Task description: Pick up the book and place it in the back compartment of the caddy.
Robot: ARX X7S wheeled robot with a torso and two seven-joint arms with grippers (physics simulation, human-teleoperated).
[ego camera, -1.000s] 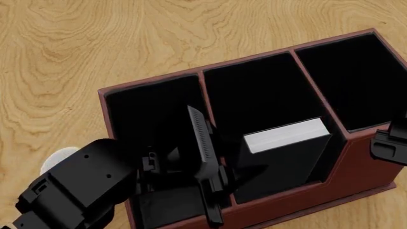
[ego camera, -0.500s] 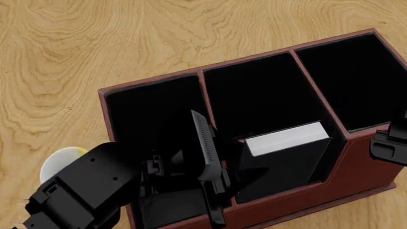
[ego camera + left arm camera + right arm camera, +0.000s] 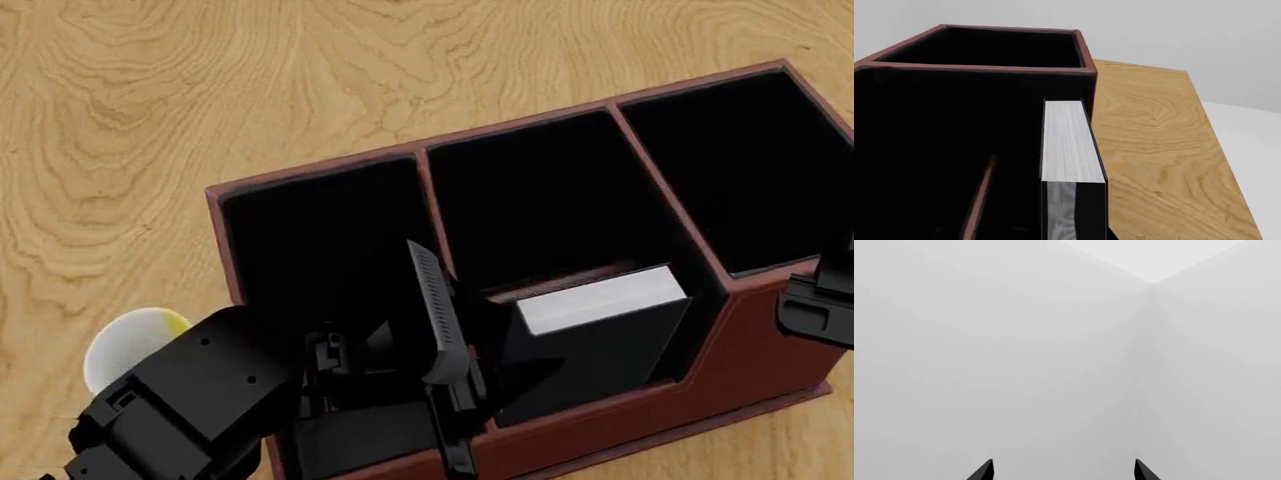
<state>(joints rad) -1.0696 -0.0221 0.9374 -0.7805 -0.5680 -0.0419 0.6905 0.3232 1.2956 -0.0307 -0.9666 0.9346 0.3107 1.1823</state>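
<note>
No brand, label or writing can be read on anything here.

Head view, looking down on a wood-grain counter [image 3: 200,90]. A dark red-brown caddy [image 3: 747,345] with a black lining stands on it, split into cells by thin red walls. The black book [image 3: 603,330] with white page edges stands tilted in the near middle cell, which appears to be the back compartment [image 3: 587,340]; its page edge faces up and its top leans toward the cell's right wall. The three larger cells beyond hold nothing visible in their black interiors.

Compared with a second ago, the book has sunk a little lower into the cell, and the left arm has moved down with it, uncovering more of a white-and-yellow mug [image 3: 130,340] on the counter at the caddy's left.

The left hand [image 3: 461,375] sits over the caddy's near-left cell, its fingers [image 3: 434,310] closed on the book. The left wrist view shows the book's pages close up against the caddy's inner wall.

The right hand [image 3: 1063,471] appears at the head view's right edge; its wrist view shows two separated fingertips and blank grey, holding nothing.
</note>
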